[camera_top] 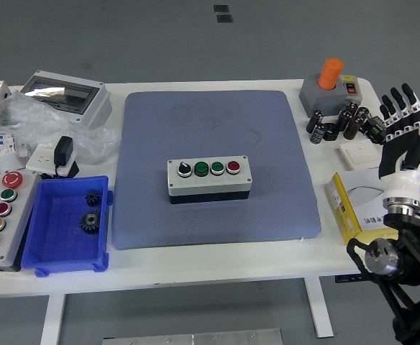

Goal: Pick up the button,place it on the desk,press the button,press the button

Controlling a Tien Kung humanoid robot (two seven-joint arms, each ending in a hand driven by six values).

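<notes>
A grey button box (208,177) with a black knob, two green buttons and a red button lies flat in the middle of the blue mat (217,136). My right hand (404,129) is raised at the table's right edge, fingers spread and pointing up, holding nothing, well to the right of the box. The left arm is out of view.
Left: a blue bin (65,224) with two gears, a grey control box (0,215) with coloured buttons, a plug (60,156), plastic bags and a breaker enclosure (66,95). Right: an orange-topped grey switch (330,85), several black capacitors (339,122), a white square (357,152), a yellow box (361,208).
</notes>
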